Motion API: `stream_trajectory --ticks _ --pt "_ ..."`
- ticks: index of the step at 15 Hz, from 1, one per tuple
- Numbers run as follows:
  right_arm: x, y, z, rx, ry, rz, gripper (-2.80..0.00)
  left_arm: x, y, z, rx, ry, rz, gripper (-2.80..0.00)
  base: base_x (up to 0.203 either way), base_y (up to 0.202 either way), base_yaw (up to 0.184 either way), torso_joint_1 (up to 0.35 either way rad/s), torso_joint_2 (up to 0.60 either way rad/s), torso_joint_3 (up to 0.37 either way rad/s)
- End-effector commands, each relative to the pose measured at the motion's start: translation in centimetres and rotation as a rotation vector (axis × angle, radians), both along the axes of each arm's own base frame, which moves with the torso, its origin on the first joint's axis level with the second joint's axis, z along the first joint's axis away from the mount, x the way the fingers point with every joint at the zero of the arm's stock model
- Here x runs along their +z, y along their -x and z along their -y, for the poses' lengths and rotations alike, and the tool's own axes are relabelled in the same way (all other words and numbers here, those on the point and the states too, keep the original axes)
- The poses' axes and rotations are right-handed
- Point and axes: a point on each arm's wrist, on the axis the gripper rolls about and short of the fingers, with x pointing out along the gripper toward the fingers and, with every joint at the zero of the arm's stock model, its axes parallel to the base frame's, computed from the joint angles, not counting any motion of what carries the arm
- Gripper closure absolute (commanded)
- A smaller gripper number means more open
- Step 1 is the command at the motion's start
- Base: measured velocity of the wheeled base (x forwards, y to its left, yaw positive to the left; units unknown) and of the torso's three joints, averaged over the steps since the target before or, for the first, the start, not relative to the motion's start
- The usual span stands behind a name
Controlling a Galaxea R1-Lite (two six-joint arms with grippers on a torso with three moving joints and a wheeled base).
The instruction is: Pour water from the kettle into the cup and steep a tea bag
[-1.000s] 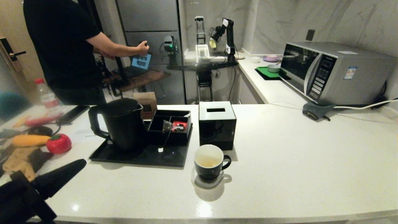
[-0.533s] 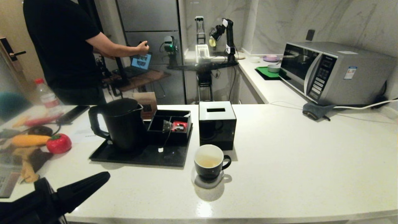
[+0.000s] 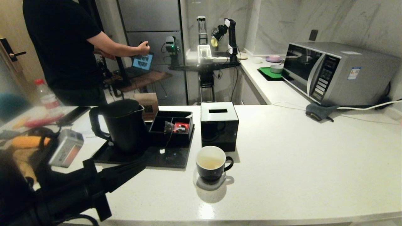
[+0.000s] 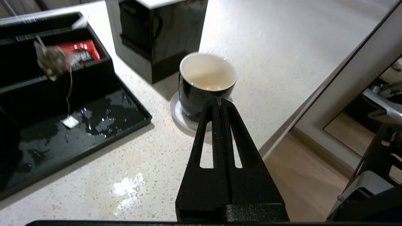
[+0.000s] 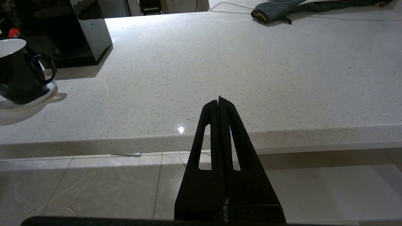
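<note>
**Dim kitchen, hard glare on the counter**

Overhead light bounces off the white counter (image 3: 282, 157), a hot spot near its front edge. The cup (image 3: 211, 163) throws a soft shadow toward the camera. Wet glints on the black tray (image 4: 78, 131). The head view's left edge is smeared and blurred; the straight lines of the microwave (image 3: 333, 73) bow outward.

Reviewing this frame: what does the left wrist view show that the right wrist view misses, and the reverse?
Only the left wrist view: the tea bag leaning in the black organiser, its string running down to the white tag on the wet black tray, a red packet, and the shut left hand.
Only the right wrist view: the grey cloth, the floor tiles below the counter edge, and the shut right hand off the counter.
Both: the cup on its coaster, the black tissue box, and the white counter.
</note>
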Motion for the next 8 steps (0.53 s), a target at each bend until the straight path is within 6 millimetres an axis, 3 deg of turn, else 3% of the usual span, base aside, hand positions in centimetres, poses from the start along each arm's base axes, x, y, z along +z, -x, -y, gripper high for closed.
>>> stream_trajectory --ticks 1,8 --pt "0.0 0.0 0.0 0.001 0.000 -0.001 0.00 -0.8 -1.3 0.5 0.002 -0.017 -0.052 0.00 0.000 0.000 0.000 0.000 0.00 0.000" --pt "0.0 0.0 0.0 -0.001 0.000 0.000 0.00 0.8 -3.8 0.8 0.059 -0.042 -0.096 0.00 0.000 0.000 0.000 0.000 0.00 0.000"
